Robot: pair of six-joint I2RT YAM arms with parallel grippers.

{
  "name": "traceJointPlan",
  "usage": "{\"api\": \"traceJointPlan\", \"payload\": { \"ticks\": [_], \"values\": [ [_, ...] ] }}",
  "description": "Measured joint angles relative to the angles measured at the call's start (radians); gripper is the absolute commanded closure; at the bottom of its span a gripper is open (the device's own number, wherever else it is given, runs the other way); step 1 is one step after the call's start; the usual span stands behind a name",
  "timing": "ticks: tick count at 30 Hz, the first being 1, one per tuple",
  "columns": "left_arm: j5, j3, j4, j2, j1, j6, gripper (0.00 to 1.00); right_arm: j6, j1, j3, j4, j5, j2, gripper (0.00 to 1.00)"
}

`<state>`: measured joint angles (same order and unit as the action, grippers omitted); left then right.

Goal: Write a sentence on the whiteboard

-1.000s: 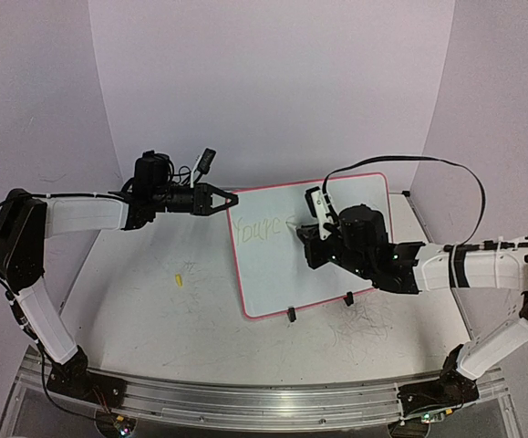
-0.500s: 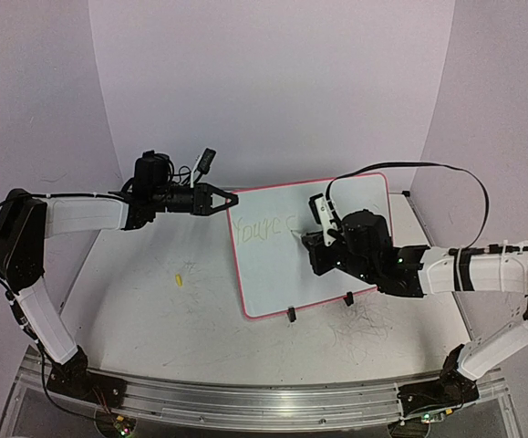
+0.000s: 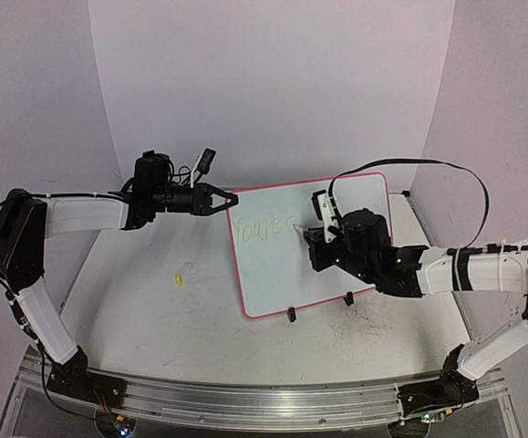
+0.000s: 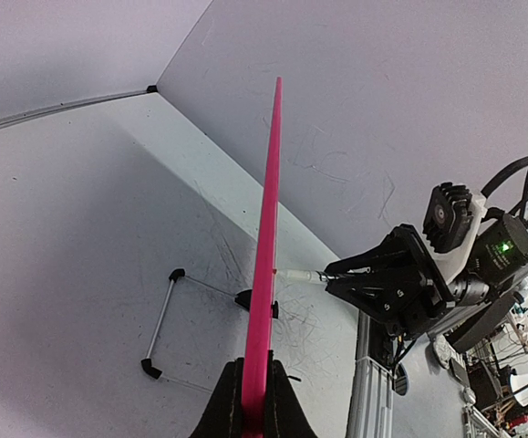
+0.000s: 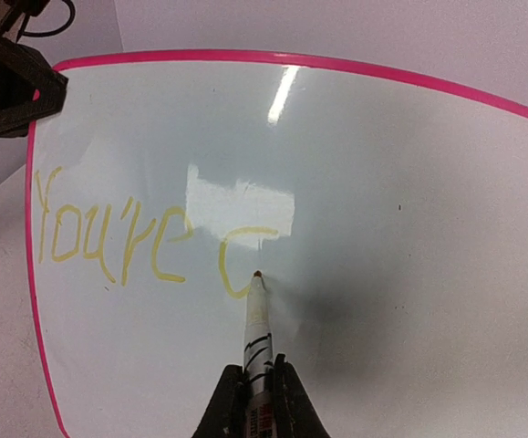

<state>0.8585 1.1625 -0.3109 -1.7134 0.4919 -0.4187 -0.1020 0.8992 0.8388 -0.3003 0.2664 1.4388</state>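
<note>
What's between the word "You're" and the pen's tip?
Only one yellow curve, seemingly the start of another letter, lies between "You're" and the pen tip. The right wrist view shows it.

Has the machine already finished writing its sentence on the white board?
No: the yellow writing on the whiteboard reads only "You're" plus one half-drawn letter at the marker tip.

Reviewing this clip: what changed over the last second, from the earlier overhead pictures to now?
The right arm shifted slightly rightward along the whiteboard, its jaws shut on the marker, and the sentence gained a curved stroke after "You're". Unchanged: the left arm, jaws clamped on the board's edge, and the board.
</note>
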Motion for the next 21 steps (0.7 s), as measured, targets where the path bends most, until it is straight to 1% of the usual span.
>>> {"api": "traceJointPlan", "payload": {
  "ticks": [11,21],
  "values": [
    [0.0,0.0,0.001,0.0,0.0,0.0,1.0,0.005,0.0,0.034,-0.023,0.035,0.022,1.0],
    [0.0,0.0,0.004,0.0,0.0,0.0,1.0,0.005,0.0,0.038,-0.026,0.037,0.027,1.0]
  ]
}}
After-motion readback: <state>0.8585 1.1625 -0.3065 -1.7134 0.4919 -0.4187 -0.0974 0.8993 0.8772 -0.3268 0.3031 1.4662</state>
